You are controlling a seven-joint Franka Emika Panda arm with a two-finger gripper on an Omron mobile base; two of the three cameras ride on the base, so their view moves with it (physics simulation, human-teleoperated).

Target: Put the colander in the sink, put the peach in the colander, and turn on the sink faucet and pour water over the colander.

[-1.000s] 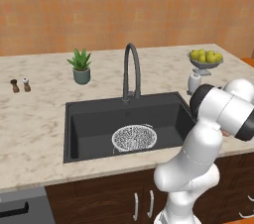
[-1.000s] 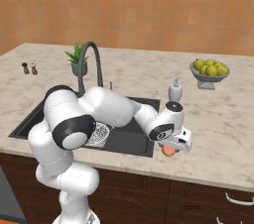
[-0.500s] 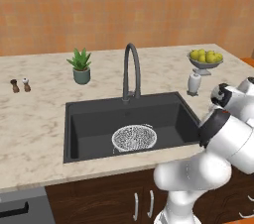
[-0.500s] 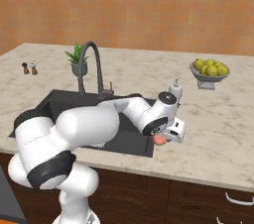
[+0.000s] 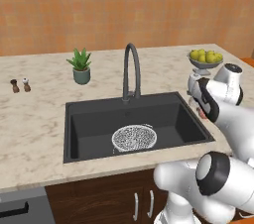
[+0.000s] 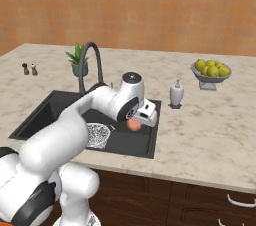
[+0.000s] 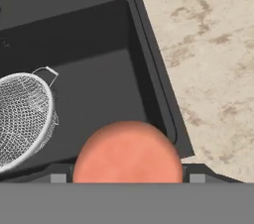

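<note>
Standing near left edge of counter (image 5: 34, 119): two small shakers (image 5: 20, 85). Potted plant (image 5: 80, 66) toward back, left of faucet (image 5: 131, 72). Faucet upright at back rim of sink (image 5: 79, 119). Colander (image 5: 134, 137) on sink floor, near front wall, empty. Gripper (image 6: 135, 124) above sink's right rim, jaws set wide around peach (image 6: 133, 124), peach held off counter, right of colander. Soap dispenser (image 6: 176, 93) right of sink. Lemon bowl (image 6: 211, 71) toward back right corner.
</note>
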